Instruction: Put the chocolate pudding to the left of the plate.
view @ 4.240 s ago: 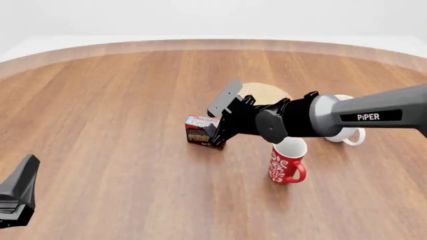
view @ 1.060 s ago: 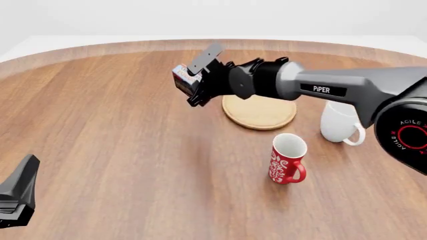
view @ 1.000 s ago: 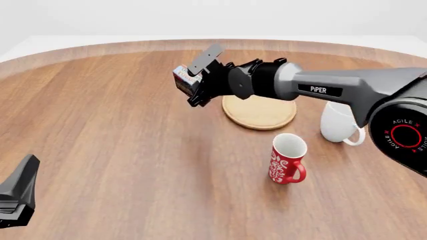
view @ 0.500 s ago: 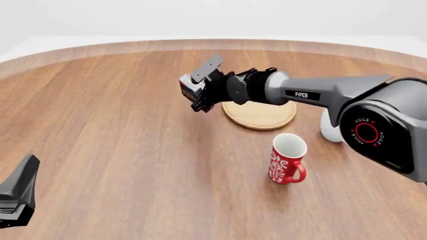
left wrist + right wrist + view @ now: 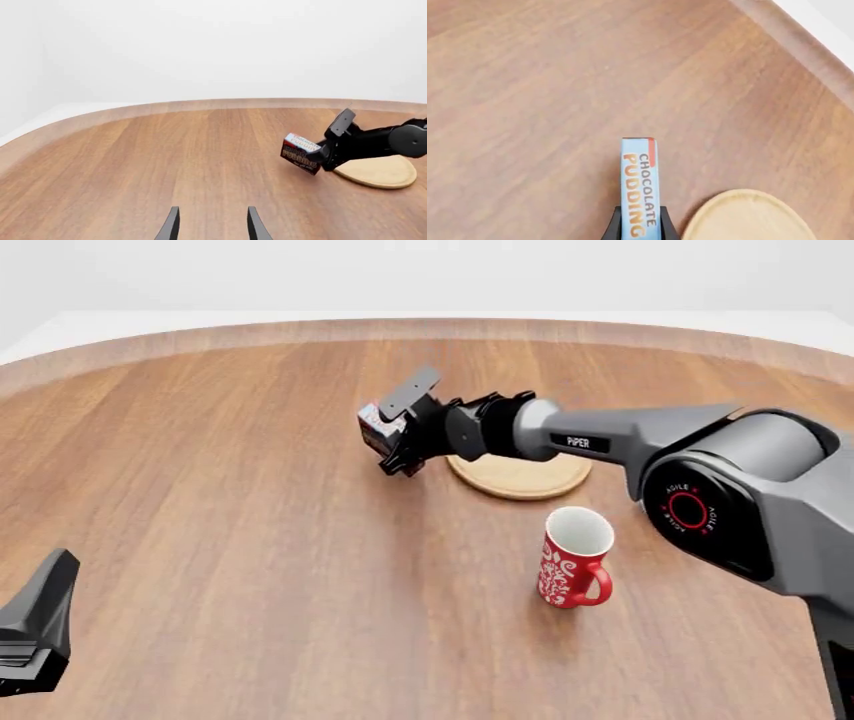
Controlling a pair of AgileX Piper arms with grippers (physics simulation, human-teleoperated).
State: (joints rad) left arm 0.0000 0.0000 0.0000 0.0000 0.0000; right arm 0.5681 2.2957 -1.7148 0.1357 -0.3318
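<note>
Right pincer [image 5: 390,440] clamped on the chocolate pudding [image 5: 375,429], just above centre of the front view, reached in from the right edge on a long grey arm [image 5: 627,435]. Carton tilted, gripped by its broad faces, held just left of the plate [image 5: 523,476]; cannot tell from this view whether touching the worktop [image 5: 227,490] or just above it. Plate lying flat a little right of centre, partly covered by the arm. Red mug [image 5: 575,557] upright in the lower right of the middle, handle turned to the right, well apart from the carton.

In the right wrist view: light blue top of the carton [image 5: 640,187] with orange "CHOCOLATE PUDDING" lettering, at lower centre of the frame, pinched between two dark fingers [image 5: 610,231] at the bottom edge. Rim of the plate [image 5: 747,215] in the lower right corner, close beside the carton but apart from it. Pale edge of the worktop [image 5: 800,55] running across the upper right.

Left pincer [image 5: 34,625] at the lower left edge of the front view, low and far from everything else. In the left wrist view: its two dark fingertips [image 5: 171,227] at bottom centre, parted with a clear gap, holding nothing [image 5: 211,227]. Further off in that view, at the right: carton [image 5: 300,153] in the other pincer [image 5: 320,150], dark brown face showing, plate [image 5: 380,172] behind it.
</note>
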